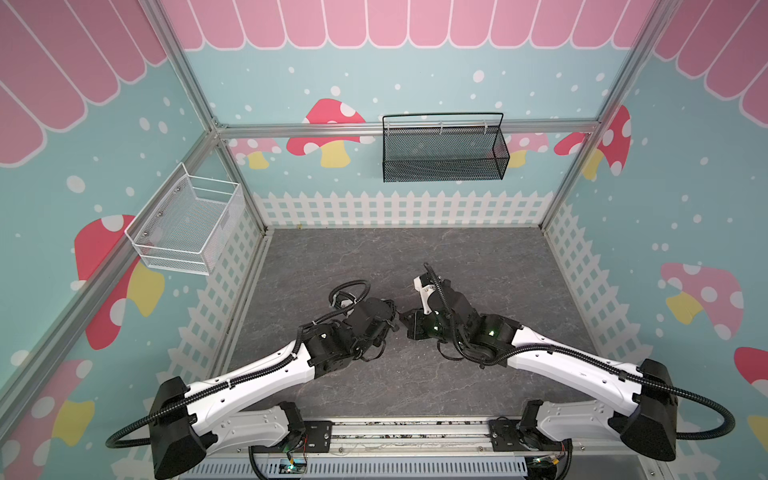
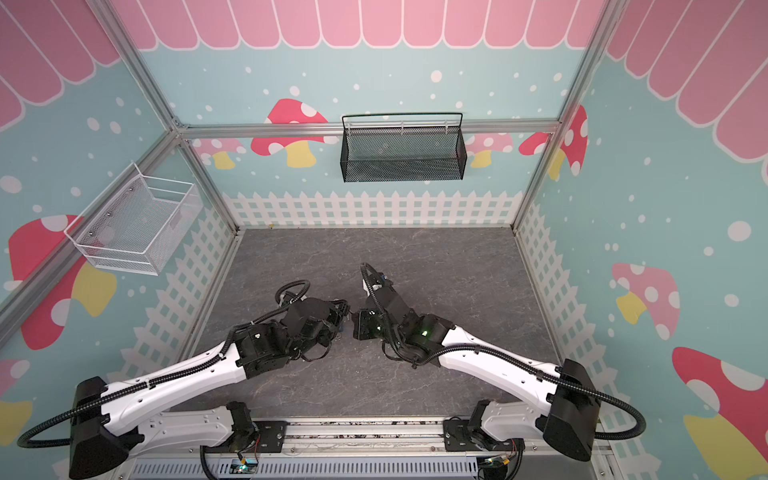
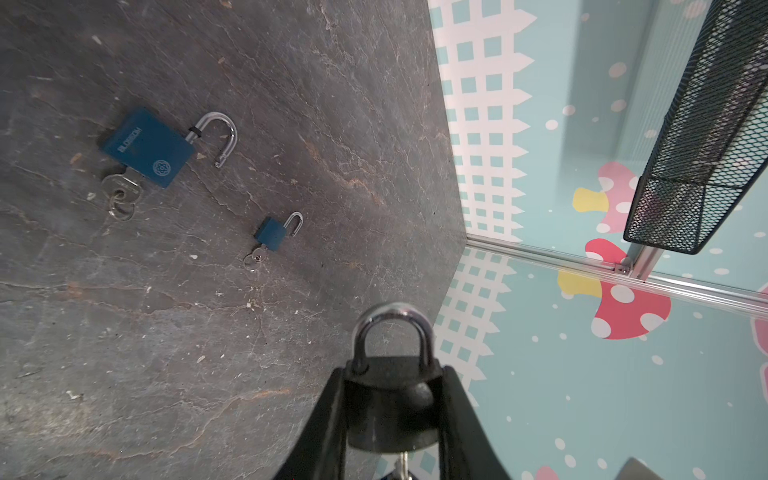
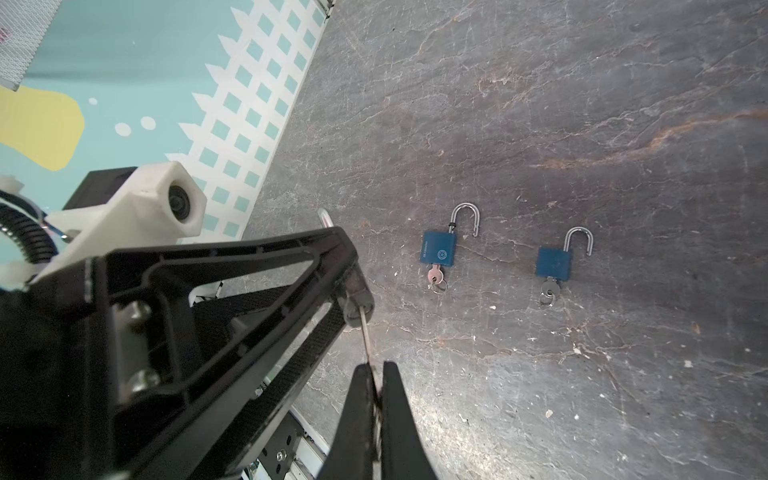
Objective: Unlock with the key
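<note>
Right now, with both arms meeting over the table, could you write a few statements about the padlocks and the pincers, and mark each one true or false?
1. The left pincer grips a dark padlock whose shackle is closed. True.
2. The right pincer is open and empty. False: it is shut on a key whose blade reaches into the dark padlock's bottom.
3. Both blue padlocks on the table carry keys. True.
4. Both blue padlocks are locked. False: their shackles stand open.
</note>
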`<state>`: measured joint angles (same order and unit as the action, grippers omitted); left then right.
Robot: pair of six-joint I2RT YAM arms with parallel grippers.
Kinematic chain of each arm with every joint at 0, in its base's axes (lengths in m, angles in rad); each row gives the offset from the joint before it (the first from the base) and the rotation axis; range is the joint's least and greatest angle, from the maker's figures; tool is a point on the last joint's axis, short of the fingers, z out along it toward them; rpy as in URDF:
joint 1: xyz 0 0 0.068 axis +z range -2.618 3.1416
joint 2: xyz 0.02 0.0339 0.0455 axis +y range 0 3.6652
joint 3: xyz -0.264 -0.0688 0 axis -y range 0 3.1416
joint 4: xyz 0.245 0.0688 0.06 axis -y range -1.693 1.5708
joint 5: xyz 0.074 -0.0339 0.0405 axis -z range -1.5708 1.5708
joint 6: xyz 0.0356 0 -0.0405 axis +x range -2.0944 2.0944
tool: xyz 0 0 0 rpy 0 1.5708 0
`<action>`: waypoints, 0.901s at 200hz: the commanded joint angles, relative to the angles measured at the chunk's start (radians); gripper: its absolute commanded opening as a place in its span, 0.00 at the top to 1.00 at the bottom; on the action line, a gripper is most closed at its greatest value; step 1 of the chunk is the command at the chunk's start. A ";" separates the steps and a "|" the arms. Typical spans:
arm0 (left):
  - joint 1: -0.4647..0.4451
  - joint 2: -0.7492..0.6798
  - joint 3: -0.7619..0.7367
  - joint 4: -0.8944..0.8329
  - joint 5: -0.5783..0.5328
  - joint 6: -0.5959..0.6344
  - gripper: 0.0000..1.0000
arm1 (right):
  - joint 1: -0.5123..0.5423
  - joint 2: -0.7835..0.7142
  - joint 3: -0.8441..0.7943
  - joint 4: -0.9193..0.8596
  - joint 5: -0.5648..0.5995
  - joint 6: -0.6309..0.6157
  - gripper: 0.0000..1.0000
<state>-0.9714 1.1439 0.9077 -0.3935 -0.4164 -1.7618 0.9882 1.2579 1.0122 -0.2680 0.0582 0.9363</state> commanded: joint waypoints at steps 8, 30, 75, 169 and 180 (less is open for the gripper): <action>-0.056 0.002 0.010 -0.014 0.116 0.006 1.00 | 0.002 0.025 0.076 0.140 0.063 -0.014 1.00; -0.048 -0.013 -0.009 -0.004 0.122 -0.019 1.00 | 0.009 0.060 0.123 0.097 0.119 -0.125 1.00; 0.019 -0.063 -0.032 0.000 0.141 -0.016 1.00 | 0.010 0.084 0.149 0.040 0.066 -0.256 1.00; 0.138 -0.202 -0.092 -0.016 0.108 -0.066 1.00 | 0.033 0.124 0.235 -0.238 0.012 -0.166 1.00; 0.140 -0.207 -0.091 -0.023 0.104 -0.066 1.00 | 0.038 0.130 0.245 -0.253 0.007 -0.154 1.00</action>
<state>-0.8448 0.9623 0.8280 -0.3969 -0.3141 -1.8030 1.0172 1.3682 1.2217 -0.4438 0.0597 0.7433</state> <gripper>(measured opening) 0.281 0.053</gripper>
